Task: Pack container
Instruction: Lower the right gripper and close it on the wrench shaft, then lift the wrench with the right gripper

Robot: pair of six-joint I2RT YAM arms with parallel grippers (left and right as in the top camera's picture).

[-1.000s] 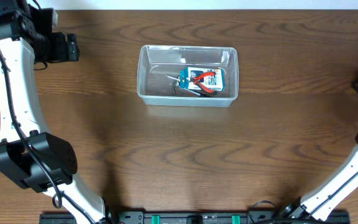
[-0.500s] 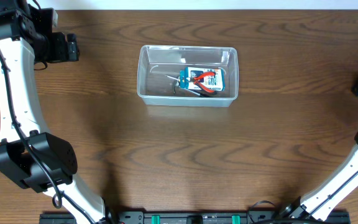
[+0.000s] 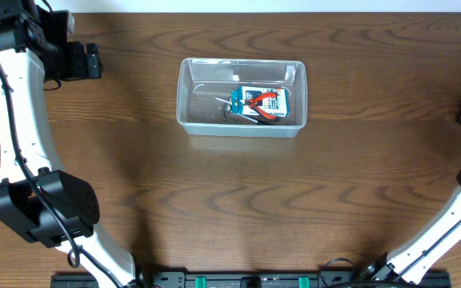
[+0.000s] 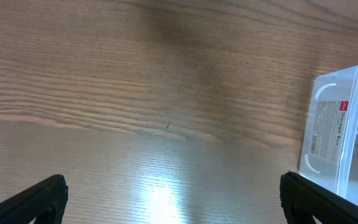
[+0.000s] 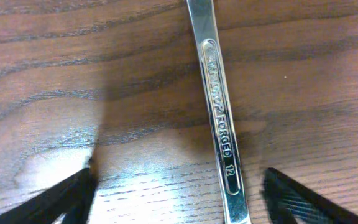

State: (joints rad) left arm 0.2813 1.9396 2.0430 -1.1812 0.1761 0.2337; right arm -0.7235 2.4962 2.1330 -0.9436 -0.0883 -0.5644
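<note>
Wooden table [image 3: 230, 184] — left pincer [image 4: 173, 196] wide open, empty; right pincer [image 5: 179, 193] open astride wrench [image 5: 219, 118].

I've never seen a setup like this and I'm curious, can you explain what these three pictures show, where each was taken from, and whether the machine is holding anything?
This is a robot with two arms at a wooden table, each ending in a two-finger claw.

The wide picture looks straight down from above. In the middle stands a clear plastic container; inside it lie a blue-and-white package and red-handled pliers. The left claw is at the far left; the right arm reaches off the right edge.

The other two pictures come from cameras on the wrists. The left one looks over bare wood between its wide-open fingers, with the container's end at the right. The right one looks down at a shiny metal wrench handle lying on the table between that claw's fingers, which stand apart on either side without gripping it.

Nothing is held.
</note>
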